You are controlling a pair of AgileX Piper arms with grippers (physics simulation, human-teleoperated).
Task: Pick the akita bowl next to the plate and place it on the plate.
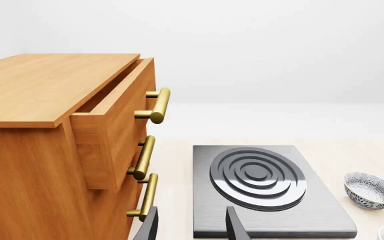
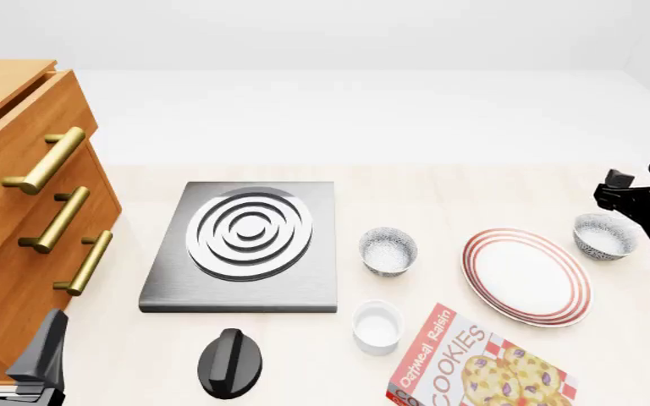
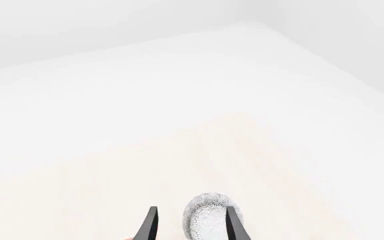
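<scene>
The white plate (image 2: 526, 275) with red rings lies at the right of the table. An akita bowl (image 2: 604, 235), speckled grey outside and white inside, sits just beyond the plate's right rim. My right gripper (image 3: 190, 208) hovers to the right and a little in front of this bowl (image 3: 209, 217), open and holding nothing. In the front view the right gripper (image 2: 619, 188) shows as a dark shape over the bowl's right side. A look-alike bowl (image 2: 388, 250) stands between the plate and the stove. My left gripper (image 2: 9, 342) is open at the near left, by the drawers.
A grey stove plate (image 2: 246, 245) with silver rings lies left of centre, with a black knob (image 2: 230, 362) in front of it. A white cup (image 2: 376, 326) and a cookie box (image 2: 477, 364) sit near the front. A wooden drawer cabinet (image 2: 20, 186) fills the left, its top drawer (image 1: 112, 110) ajar.
</scene>
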